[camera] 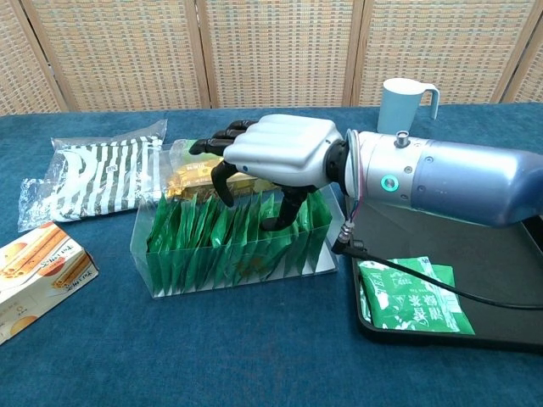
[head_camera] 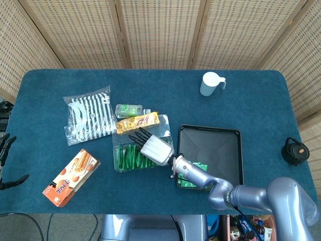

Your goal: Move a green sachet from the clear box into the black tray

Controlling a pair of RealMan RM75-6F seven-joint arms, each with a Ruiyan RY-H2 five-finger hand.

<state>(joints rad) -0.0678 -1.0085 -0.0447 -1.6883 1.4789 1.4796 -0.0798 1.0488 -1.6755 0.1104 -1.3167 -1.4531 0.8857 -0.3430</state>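
Note:
A clear box (camera: 165, 270) holds a row of upright green sachets (camera: 204, 242); the box (head_camera: 118, 156) lies left of the black tray (head_camera: 210, 131). My right hand (camera: 276, 157) hangs low over the box's right half, its dark fingers (camera: 222, 182) curled down among the sachet tops with the thumb set apart. I see nothing gripped in it. In the head view the right hand (head_camera: 153, 147) covers the box's right part. Two overlapping green sachets lie flat in the near left corner of the tray (camera: 501, 341). Only dark fingertips of my left hand (head_camera: 6, 150) show at the left edge, spread and empty.
A yellow snack bar (head_camera: 138, 121) and a small clear bottle with a green label (head_camera: 128, 109) lie just behind the box. A striped bag (head_camera: 88, 115) and an orange biscuit box (head_camera: 70, 176) sit to the left. A pale blue cup (head_camera: 210, 83) stands at the back.

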